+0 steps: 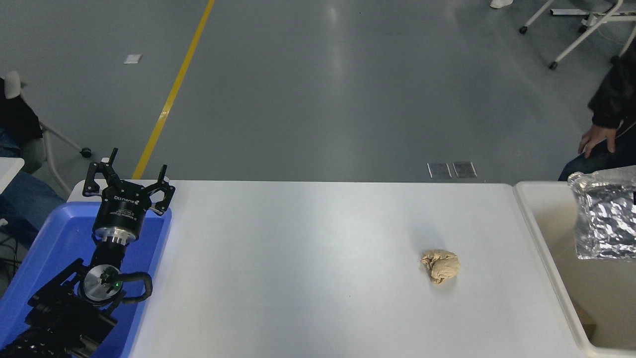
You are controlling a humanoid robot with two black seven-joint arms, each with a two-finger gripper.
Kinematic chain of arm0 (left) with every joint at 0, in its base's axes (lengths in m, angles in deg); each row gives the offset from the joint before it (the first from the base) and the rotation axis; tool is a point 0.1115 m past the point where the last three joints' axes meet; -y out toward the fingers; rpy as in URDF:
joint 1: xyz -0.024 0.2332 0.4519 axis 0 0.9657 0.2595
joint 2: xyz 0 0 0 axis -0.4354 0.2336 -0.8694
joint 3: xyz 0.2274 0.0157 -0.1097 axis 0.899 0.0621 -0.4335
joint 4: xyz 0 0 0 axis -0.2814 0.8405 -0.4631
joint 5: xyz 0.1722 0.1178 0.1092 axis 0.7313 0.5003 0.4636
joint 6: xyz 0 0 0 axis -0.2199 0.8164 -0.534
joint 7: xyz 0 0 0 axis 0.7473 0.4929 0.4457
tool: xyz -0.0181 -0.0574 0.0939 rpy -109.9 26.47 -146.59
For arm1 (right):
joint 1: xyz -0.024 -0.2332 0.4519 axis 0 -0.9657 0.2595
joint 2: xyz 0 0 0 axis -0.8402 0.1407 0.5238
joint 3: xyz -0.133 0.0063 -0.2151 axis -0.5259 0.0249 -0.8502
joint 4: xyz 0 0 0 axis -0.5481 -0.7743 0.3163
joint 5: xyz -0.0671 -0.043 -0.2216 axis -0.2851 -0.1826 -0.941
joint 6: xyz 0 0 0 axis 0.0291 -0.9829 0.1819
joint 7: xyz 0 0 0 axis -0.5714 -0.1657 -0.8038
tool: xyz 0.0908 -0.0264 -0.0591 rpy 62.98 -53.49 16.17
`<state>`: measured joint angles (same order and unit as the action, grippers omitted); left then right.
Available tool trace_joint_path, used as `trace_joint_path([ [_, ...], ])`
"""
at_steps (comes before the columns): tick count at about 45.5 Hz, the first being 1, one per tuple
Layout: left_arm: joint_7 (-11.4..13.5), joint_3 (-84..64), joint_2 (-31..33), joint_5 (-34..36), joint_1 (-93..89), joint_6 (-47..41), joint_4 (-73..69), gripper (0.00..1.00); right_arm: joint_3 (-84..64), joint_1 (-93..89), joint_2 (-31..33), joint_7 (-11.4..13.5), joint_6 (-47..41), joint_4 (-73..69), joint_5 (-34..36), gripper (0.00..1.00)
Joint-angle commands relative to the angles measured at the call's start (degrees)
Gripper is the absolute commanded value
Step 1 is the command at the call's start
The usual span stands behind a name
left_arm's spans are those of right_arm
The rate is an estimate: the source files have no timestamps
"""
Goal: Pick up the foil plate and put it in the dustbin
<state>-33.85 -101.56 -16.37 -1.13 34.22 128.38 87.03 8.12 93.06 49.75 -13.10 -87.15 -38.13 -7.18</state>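
Foil plate (603, 219) hangs at three o'clock, above the dustbin (534, 219), cut off by the picture's edge. The right gripper is out of view, so its grip cannot be told. Released crooked, the wide plate may catch on the rim. The left gripper (128, 183) sits spread open at eight o'clock, over the blue tray (47, 248) beside the desk (298, 258).

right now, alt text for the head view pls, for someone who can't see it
A crinkled foil plate hangs over the open cream dustbin at the right edge, its holder out of frame. A tan paper wad lies on the white table; the left gripper is parked, open, over a blue tray.
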Motion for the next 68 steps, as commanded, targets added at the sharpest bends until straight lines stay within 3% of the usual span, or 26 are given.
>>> trace_joint_path([
  [1, 0.0, 0.0, 0.0, 0.0, -0.1, 0.0, 0.0, 1.0, 0.6, -9.6, -4.4, 1.1, 6.7, 5.2, -0.3, 0.0],
  [5, 0.0, 0.0, 0.0, 0.0, -0.1, 0.0, 0.0, 1.0, 0.7, -10.3, -5.0, 1.6, 7.7, 5.0, -0.3, 0.0],
  [6, 0.0, 0.0, 0.0, -0.1, -0.1, 0.0, 0.0, 1.0, 0.7, -10.3, -5.1, 1.6, 7.9, 5.0, -0.3, 0.05],
  [7, 0.0, 0.0, 0.0, 0.0, 0.0, 0.0, 0.0, 1.0, 0.8, -10.4, -5.2, 1.7, 8.1, 5.0, -0.3, 0.16],
  [8, 0.0, 0.0, 0.0, 0.0, 0.0, 0.0, 0.1, 1.0, 0.9, -10.4, -5.3, 1.7, 8.2, 5.0, -0.2, 0.35],
  [10, 0.0, 0.0, 0.0, 0.0, -0.1, 0.0, 0.0, 1.0, 1.1, -10.4, -5.3, 1.7, 8.3, 5.0, -0.1, 0.9],
  [11, 0.0, 0.0, 0.0, -0.1, -0.1, 0.0, 0.0, 1.0, 1.1, -10.4, -5.4, 1.7, 8.3, 5.0, 0.0, 1.0],
  [26, -0.1, 0.1, 0.0, 0.0, -0.1, 0.0, 0.0, 1.0, 4.2, -6.4, -5.4, 1.3, 7.5, 0.9, 0.3, 1.0],
  [30, -0.3, 0.1, 0.0, 0.0, -0.2, 0.1, 0.1, 1.0, 2.8, 3.0, -3.0, 1.3, 6.7, -9.3, -0.1, 1.0],
  [34, -0.3, 0.1, 0.0, 0.1, -0.2, 0.2, 0.0, 1.0, -2.2, 15.0, 3.7, 1.3, 2.9, -22.6, -0.1, 1.0],
  [42, -0.3, 0.1, 0.0, 0.1, -0.1, 0.1, 0.1, 1.0, -7.5, 40.2, 6.4, 1.3, -13.8, -46.9, 0.5, 1.0],
  [44, -0.3, 0.1, 0.0, 0.1, -0.1, 0.2, 0.1, 1.0, -7.5, 46.6, 5.9, 1.3, -20.3, -52.5, 2.6, 1.0],
  [50, -0.3, 0.1, 0.0, 0.0, -0.1, 0.1, 0.0, 1.0, -7.5, 55.7, 2.0, 1.4, -29.3, -59.6, 13.8, 1.0],
  [58, -0.1, 0.1, 0.0, 0.0, 0.0, 0.0, 0.0, 1.0, -7.5, 63.6, -5.5, 1.8, -29.6, -64.7, 29.3, 1.0],
  [68, -0.1, 0.1, 0.0, -0.1, 0.0, -0.1, 0.0, 1.0, -7.1, 68.3, -11.5, 1.8, -29.6, -65.4, 35.4, 1.0],
])
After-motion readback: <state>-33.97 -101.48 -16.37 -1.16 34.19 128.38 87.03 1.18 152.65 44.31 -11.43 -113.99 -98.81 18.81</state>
